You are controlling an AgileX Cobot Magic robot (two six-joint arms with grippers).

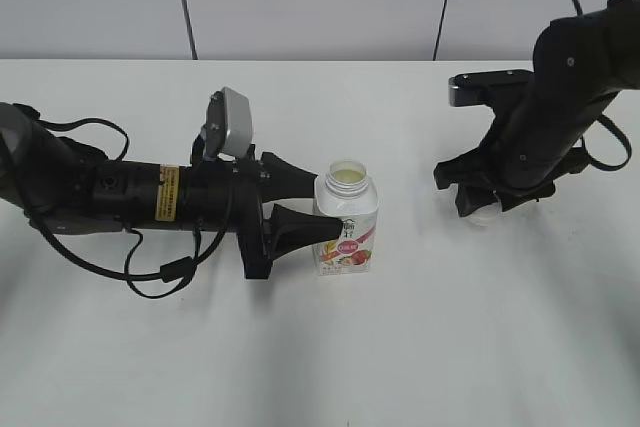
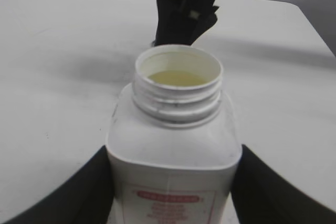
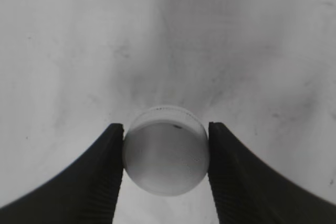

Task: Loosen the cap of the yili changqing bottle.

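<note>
The yili changqing bottle (image 1: 346, 219) stands upright in the middle of the white table, its neck open, with pale liquid inside. In the left wrist view the bottle (image 2: 173, 145) fills the frame with its bare threaded neck. My left gripper (image 1: 300, 205) is shut on the bottle's body, one finger on each side (image 2: 173, 192). The white cap (image 3: 166, 149) is off the bottle and sits between the fingers of my right gripper (image 3: 166, 153), which is shut on it just above the table. In the exterior view my right gripper (image 1: 480, 202) is low at the right and the cap (image 1: 482, 213) barely shows.
The white table (image 1: 400, 347) runs under both arms. A grey wall with dark seams stands behind it. Cables (image 1: 160, 272) loop beside the left arm. My right arm also shows in the left wrist view (image 2: 186, 9), beyond the bottle.
</note>
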